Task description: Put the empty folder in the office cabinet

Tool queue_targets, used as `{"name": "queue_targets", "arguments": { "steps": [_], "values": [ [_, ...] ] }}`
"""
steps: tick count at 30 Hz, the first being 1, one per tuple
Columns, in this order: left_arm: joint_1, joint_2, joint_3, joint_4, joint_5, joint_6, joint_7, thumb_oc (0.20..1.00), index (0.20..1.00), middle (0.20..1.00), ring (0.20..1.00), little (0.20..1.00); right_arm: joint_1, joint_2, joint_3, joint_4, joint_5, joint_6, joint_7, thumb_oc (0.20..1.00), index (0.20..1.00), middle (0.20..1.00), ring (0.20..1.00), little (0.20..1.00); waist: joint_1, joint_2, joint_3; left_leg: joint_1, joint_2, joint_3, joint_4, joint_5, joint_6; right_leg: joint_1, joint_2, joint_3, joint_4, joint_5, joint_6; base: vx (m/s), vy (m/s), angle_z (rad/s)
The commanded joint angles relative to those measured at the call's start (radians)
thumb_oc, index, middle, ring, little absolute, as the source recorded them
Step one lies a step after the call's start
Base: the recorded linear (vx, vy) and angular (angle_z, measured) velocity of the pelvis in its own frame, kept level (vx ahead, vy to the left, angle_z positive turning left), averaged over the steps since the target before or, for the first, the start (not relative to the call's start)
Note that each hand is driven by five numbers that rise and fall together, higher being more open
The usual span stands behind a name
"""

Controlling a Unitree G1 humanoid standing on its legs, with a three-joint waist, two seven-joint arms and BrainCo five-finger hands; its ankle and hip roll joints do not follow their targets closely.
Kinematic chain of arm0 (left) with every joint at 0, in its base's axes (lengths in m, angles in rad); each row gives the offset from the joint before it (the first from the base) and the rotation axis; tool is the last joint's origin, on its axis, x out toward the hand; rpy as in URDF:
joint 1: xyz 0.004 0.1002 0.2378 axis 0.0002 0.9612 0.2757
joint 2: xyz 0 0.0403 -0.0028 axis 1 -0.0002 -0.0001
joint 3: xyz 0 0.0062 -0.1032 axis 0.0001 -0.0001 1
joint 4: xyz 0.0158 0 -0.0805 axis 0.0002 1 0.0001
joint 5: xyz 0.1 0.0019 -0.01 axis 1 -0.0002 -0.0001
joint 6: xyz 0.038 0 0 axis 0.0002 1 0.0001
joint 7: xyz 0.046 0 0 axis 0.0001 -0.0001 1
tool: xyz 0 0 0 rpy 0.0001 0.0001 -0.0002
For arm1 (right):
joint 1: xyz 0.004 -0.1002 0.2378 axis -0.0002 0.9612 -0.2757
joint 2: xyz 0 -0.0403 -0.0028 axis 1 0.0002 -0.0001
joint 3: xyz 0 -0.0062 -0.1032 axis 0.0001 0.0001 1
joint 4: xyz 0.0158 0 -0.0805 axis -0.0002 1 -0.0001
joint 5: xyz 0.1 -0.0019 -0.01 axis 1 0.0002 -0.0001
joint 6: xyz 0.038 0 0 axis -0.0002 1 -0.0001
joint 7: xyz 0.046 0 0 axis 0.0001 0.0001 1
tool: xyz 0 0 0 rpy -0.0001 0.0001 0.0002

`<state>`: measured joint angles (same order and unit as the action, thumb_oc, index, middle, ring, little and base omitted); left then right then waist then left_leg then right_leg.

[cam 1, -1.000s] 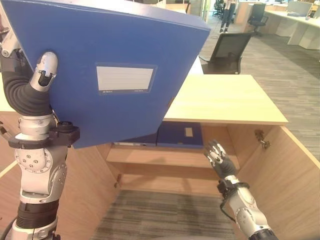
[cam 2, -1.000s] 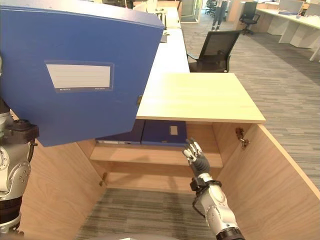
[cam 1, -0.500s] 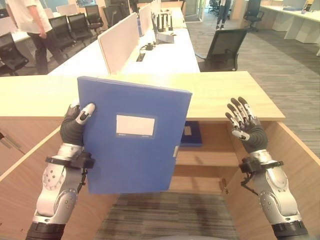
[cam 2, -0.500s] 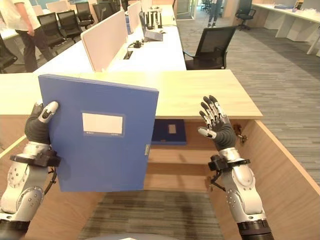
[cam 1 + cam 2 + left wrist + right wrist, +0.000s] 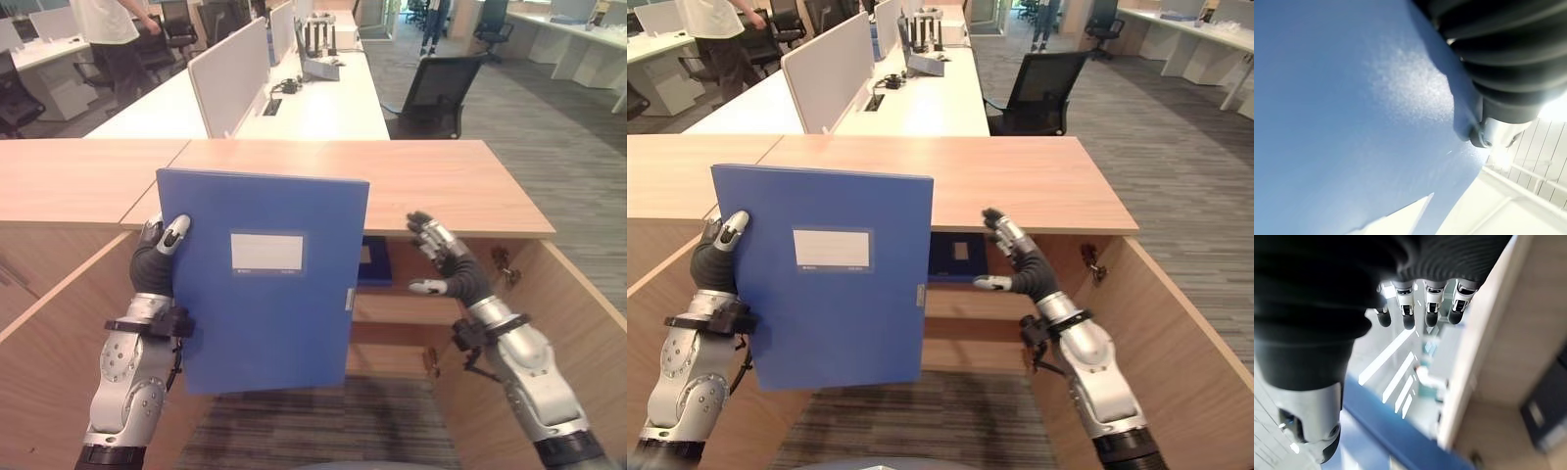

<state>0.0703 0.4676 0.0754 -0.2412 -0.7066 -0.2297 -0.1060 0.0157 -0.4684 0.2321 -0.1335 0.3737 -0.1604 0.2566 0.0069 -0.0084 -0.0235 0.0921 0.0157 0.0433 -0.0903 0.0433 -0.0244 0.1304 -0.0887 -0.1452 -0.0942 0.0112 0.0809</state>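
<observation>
A large blue folder (image 5: pixel 263 279) with a white label stands upright in front of the open wooden cabinet (image 5: pixel 460 186). My left hand (image 5: pixel 157 257) grips its left edge, thumb on the front face; the same blue folder (image 5: pixel 1342 122) lies against that hand in the left wrist view. To the folder's right my right hand (image 5: pixel 446 266) is open, fingers straight and spread, a short way from the folder's right edge and in front of the cabinet's upper shelf. Another blue folder (image 5: pixel 375 262) lies flat on that shelf.
The cabinet's right door (image 5: pixel 578 333) stands open at the right, its left door (image 5: pixel 49 343) at the left. A lower shelf (image 5: pixel 392 357) sits below. Behind the cabinet are white desks (image 5: pixel 313 93), a black office chair (image 5: pixel 436 93) and a person (image 5: pixel 108 29) at the far left.
My right hand has risen higher and turned toward the folder's right edge. The folder sits slightly more upright and square in my left hand. The camera has shifted a little.
</observation>
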Motion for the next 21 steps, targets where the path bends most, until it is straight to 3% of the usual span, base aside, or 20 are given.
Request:
{"name": "queue_targets", "arguments": {
  "steps": [1, 4, 8, 14, 21],
  "values": [
    [-0.107, 0.019, 0.008, 0.028, 0.031, -0.064, 0.023, 0.2, 0.2, 0.2, 0.2, 0.2, -0.096, 0.051, 0.079, 0.044, 0.114, -0.006, 0.066, 1.0, 1.0, 1.0, 1.0, 1.0, 0.007, -0.038, -0.019, 0.044, -0.04, -0.033, 0.003, -0.124, 0.03, -0.022, -0.018, -0.001, 0.007, -0.006, 0.043, 0.0, 0.0, 0.0],
    [-0.123, 0.013, -0.011, 0.037, 0.045, -0.069, 0.036, 0.2, 0.2, 0.2, 0.2, 0.2, -0.111, 0.086, 0.144, 0.082, 0.19, 0.005, 0.093, 1.0, 1.0, 1.0, 1.0, 1.0, 0.009, -0.039, -0.017, 0.045, -0.04, -0.031, 0.003, -0.124, 0.029, -0.022, -0.019, -0.001, 0.007, -0.004, 0.043, 0.0, 0.0, 0.0],
    [-0.151, 0.011, -0.051, 0.041, 0.075, -0.082, 0.049, 0.2, 0.2, 0.2, 0.2, 0.2, -0.111, 0.156, 0.263, 0.145, 0.399, 0.029, 0.136, 1.0, 1.0, 1.0, 1.0, 1.0, 0.012, -0.041, -0.018, 0.044, -0.039, -0.03, 0.003, -0.122, 0.025, -0.022, -0.02, -0.003, 0.007, -0.004, 0.043, 0.0, 0.0, 0.0],
    [-0.177, 0.004, -0.072, 0.033, 0.159, -0.106, 0.082, 0.2, 0.2, 0.2, 0.2, 0.2, -0.099, 0.203, 0.334, 0.155, 0.55, 0.052, 0.178, 1.0, 1.0, 1.0, 1.0, 1.0, 0.013, -0.043, -0.016, 0.044, -0.04, -0.026, 0.003, -0.121, 0.022, -0.022, -0.022, -0.005, 0.007, -0.001, 0.043, 0.0, 0.0, 0.0],
    [-0.181, -0.024, -0.104, 0.027, 0.149, -0.107, 0.071, 0.2, 0.2, 0.2, 0.2, 0.2, -0.111, 0.214, 0.382, 0.168, 0.563, 0.055, 0.18, 1.0, 1.0, 1.0, 1.0, 1.0, 0.014, -0.043, -0.015, 0.042, -0.04, -0.021, 0.003, -0.121, 0.021, -0.026, -0.023, -0.005, 0.007, 0.003, 0.044, 0.0, 0.001, 0.0]
  ]
}}
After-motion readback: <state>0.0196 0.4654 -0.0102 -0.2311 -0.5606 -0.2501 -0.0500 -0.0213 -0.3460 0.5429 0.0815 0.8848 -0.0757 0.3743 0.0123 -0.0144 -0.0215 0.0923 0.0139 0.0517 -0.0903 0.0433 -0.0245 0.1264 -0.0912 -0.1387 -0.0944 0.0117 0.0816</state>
